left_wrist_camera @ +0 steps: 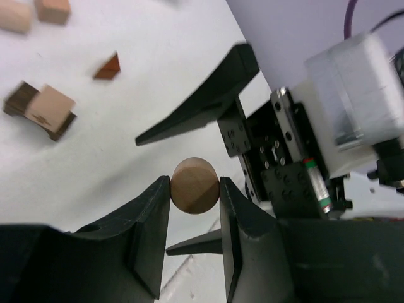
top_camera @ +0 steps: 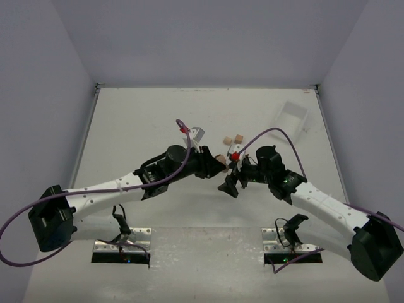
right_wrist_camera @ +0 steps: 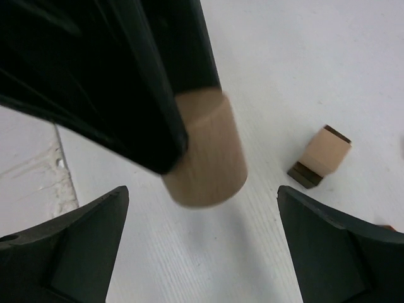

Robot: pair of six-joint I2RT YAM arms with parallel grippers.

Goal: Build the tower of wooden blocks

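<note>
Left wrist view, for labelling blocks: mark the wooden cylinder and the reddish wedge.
wooden cylinder [left_wrist_camera: 194, 185], left wrist view, middle of its round end face.
reddish wedge [left_wrist_camera: 108, 67], left wrist view, its upper face.

No legible text or labels

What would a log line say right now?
left gripper: shut on cylinder | right gripper: open, fingers either side of cylinder | blocks: on table

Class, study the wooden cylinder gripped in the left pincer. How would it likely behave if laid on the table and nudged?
The wooden cylinder has a curved side, so laid sideways it would probably roll. On its flat end it should stand steadily. The left pincer pinches only that curve, so it might slip.
</note>
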